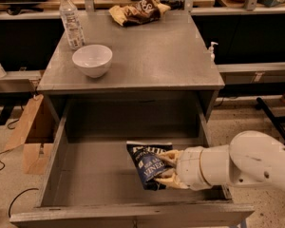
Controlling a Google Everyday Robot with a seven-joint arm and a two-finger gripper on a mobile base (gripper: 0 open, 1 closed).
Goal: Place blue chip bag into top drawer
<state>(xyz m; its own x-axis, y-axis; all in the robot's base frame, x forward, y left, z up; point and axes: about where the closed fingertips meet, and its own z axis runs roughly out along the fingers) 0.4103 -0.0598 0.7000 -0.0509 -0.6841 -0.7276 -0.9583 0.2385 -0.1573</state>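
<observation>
The blue chip bag [147, 164] is dark navy with white lettering and hangs inside the open top drawer [85, 175], right of its middle, close to the flat grey bottom. My gripper [170, 171] reaches in from the right on a white arm and is shut on the bag's right edge. The tan fingers [167, 156] pinch it above and below. I cannot tell whether the bag touches the drawer bottom.
On the grey table top [152, 56] stand a white bowl [92, 59] and a water bottle [70, 19] at the left, and a brown and yellow snack bag [138, 9] at the back. A cardboard box [31, 137] stands on the floor at the left.
</observation>
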